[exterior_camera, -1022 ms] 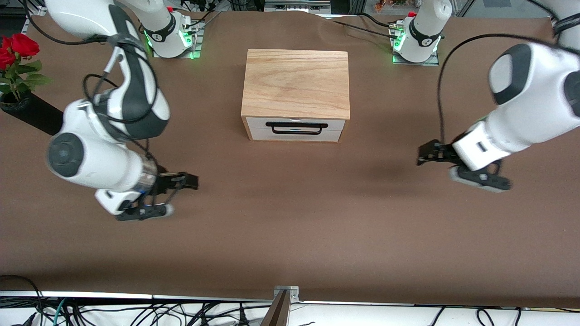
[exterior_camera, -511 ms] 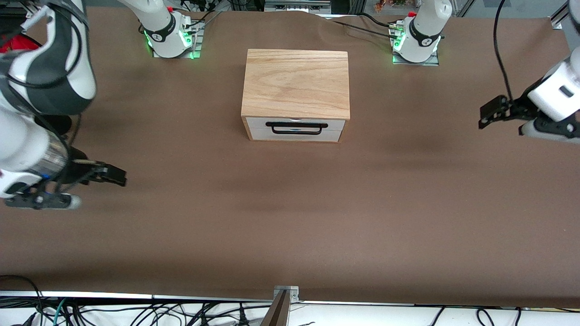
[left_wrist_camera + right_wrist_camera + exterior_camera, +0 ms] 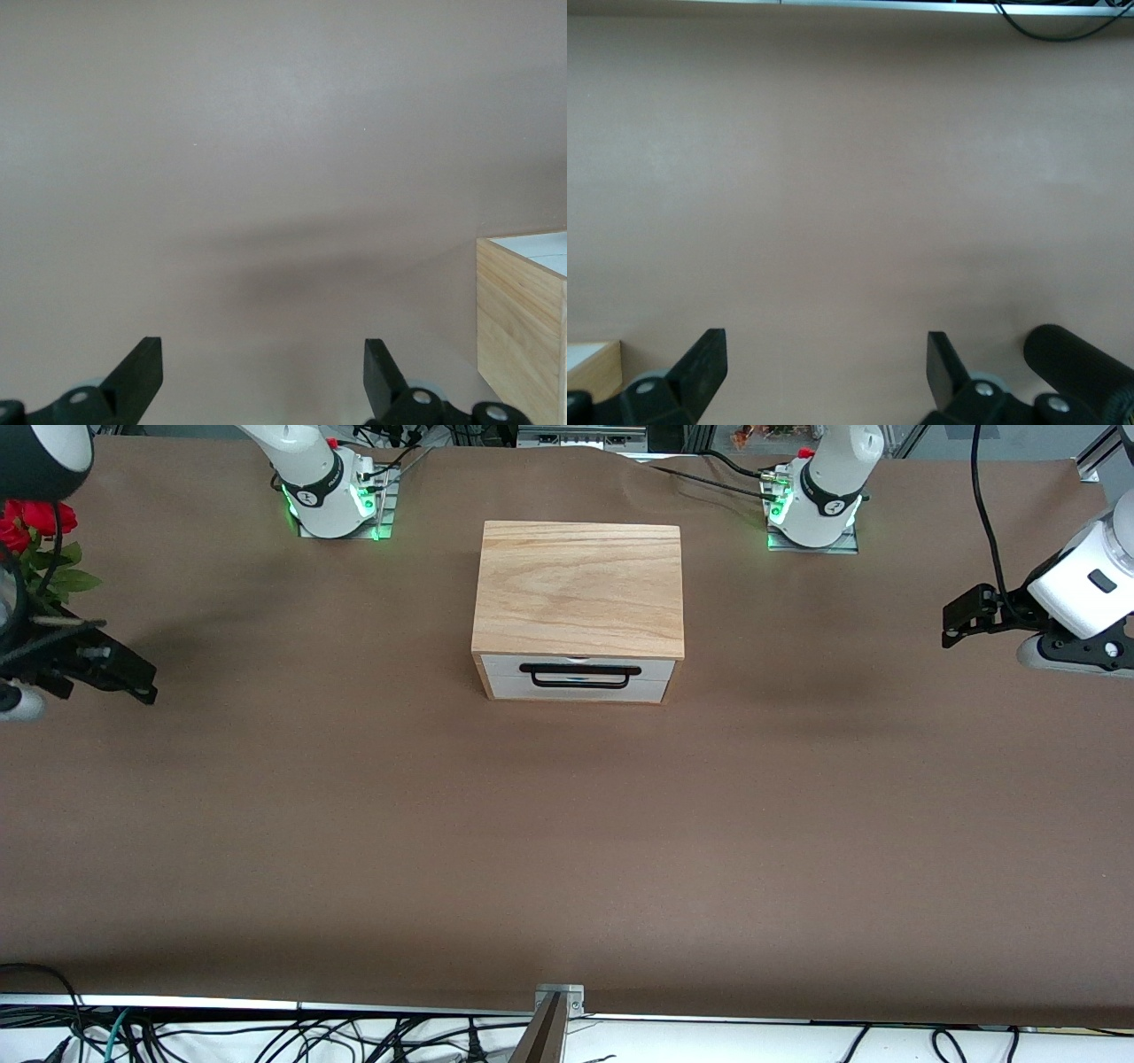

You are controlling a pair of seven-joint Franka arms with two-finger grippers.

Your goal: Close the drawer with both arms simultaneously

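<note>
The light oak cabinet stands mid-table between the two green-lit bases. Its drawer, with a white front panel and black bar handle, sits flush in the cabinet. My left gripper hangs open and empty over the table toward the left arm's end, well apart from the cabinet. In the left wrist view a cabinet corner shows. My right gripper is open and empty over the table at the right arm's end. In the right wrist view a cabinet corner shows.
Red roses in a black vase stand at the right arm's end of the table, close to the right gripper. Brown cloth covers the table. Cables lie along the table's front edge.
Both arms have swung outward, away from the cabinet, toward their own ends of the table and up toward the bases. The drawer front has not moved.
</note>
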